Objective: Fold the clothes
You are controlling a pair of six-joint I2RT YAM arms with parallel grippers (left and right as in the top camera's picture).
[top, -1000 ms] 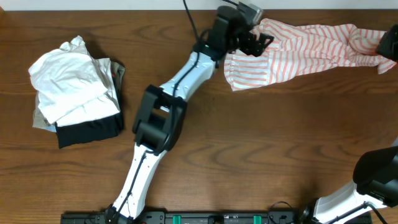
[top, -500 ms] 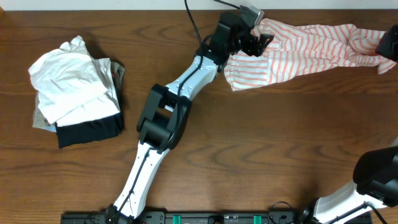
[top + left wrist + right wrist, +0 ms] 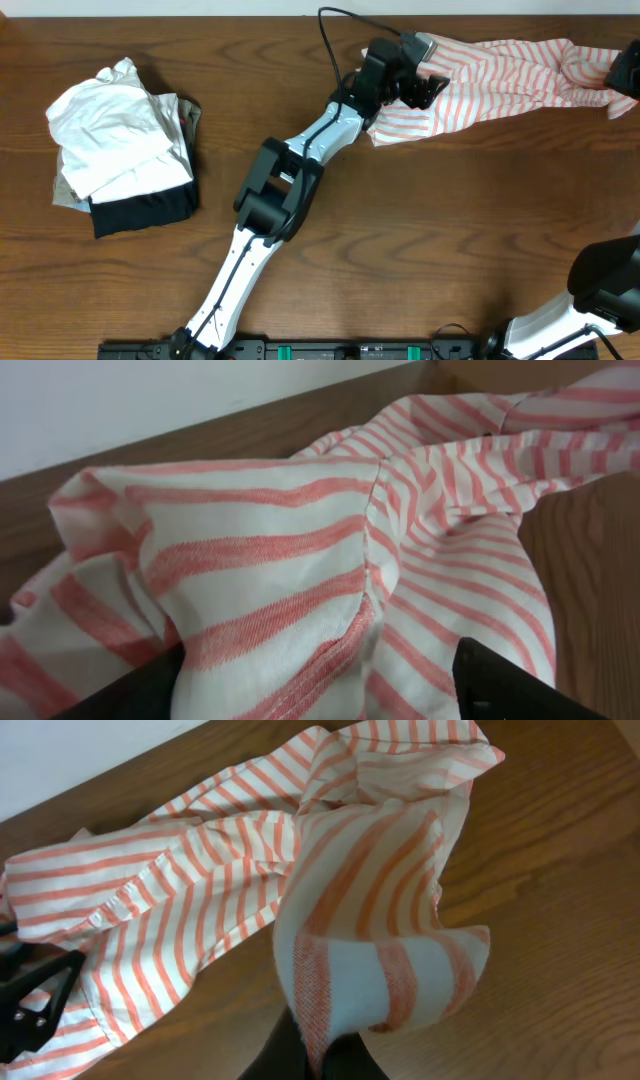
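The striped shirt point(image 3: 500, 75) lies crumpled and stretched along the table's back edge, from the centre to the right. My left gripper point(image 3: 428, 85) sits over the shirt's left part. In the left wrist view its two dark fingers stand wide apart, and the left gripper point(image 3: 318, 665) is open with a bunched fold of the shirt point(image 3: 300, 560) between them. My right gripper point(image 3: 622, 78) is at the far right edge. In the right wrist view the right gripper point(image 3: 322, 1058) is shut on a pinched fold of the shirt point(image 3: 200, 910). No dark blue label shows.
A pile of other garments lies at the left: a plain white one point(image 3: 110, 125) on top, a black one point(image 3: 145, 212) beneath, and beige fabric point(image 3: 187, 112) at its edge. The left arm point(image 3: 280, 190) crosses the table's middle. A white wall runs behind the back edge.
My left gripper has moved down, lower over the shirt's left part. The right gripper and the shirt's right end have stayed put.
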